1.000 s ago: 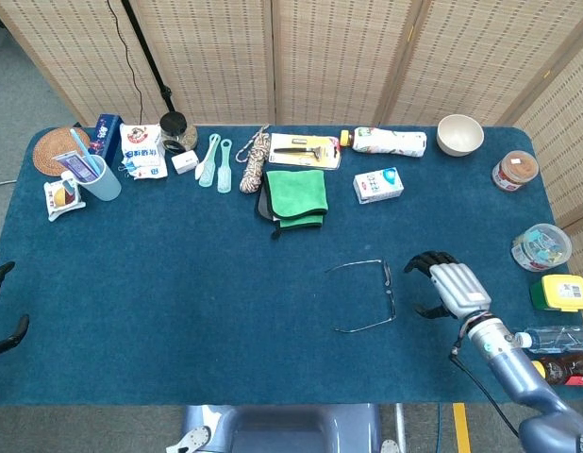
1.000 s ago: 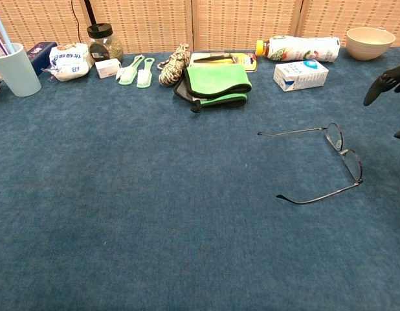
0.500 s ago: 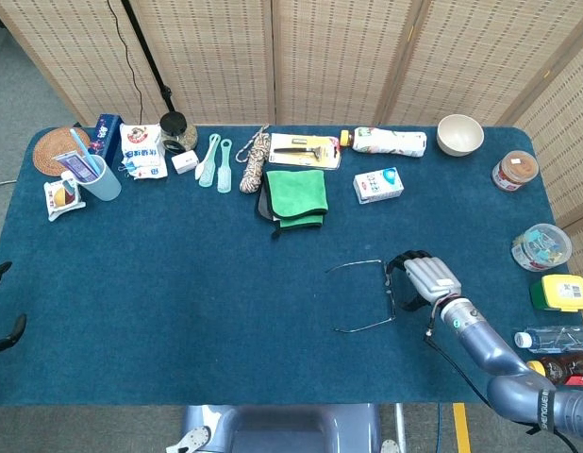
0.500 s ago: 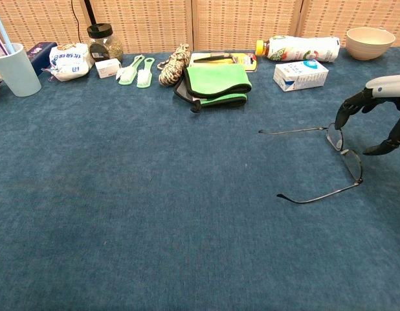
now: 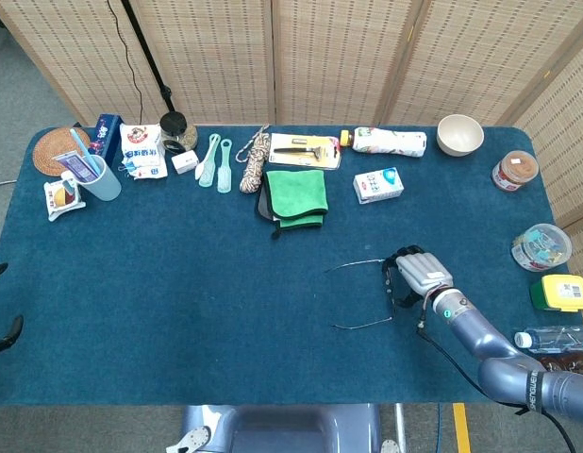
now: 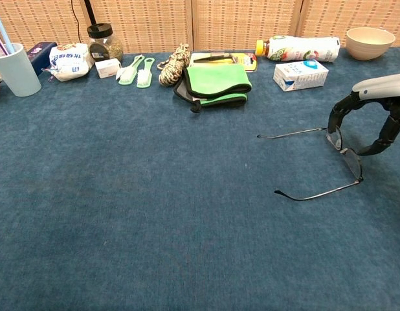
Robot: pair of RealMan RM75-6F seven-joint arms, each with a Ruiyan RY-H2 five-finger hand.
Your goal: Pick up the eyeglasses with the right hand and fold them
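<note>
The eyeglasses (image 5: 390, 294) (image 6: 351, 163) lie unfolded on the blue table (image 5: 178, 283), right of the middle, with both temples pointing left. My right hand (image 5: 419, 274) (image 6: 382, 87) arches over their front from the right. Its dark fingers (image 6: 338, 111) curl down at the far lens, and the thumb reaches the frame from the right. The fingertips seem to touch the frame, and the glasses still rest on the cloth. My left hand (image 5: 1, 321) shows only as dark fingers, spread apart and holding nothing, at the left edge of the head view.
Folded green cloth (image 5: 296, 193), a milk carton (image 5: 378, 185) and a lying bottle (image 5: 391, 142) sit behind the glasses. A bowl (image 5: 459, 134), tubs (image 5: 540, 247) and bottles (image 5: 556, 340) line the right edge. A cup (image 5: 101, 177) and small items fill the back left.
My right hand has moved left from the table's right side onto the front of the glasses and curled its fingers. The glasses have shifted slightly. The left hand has barely moved.
</note>
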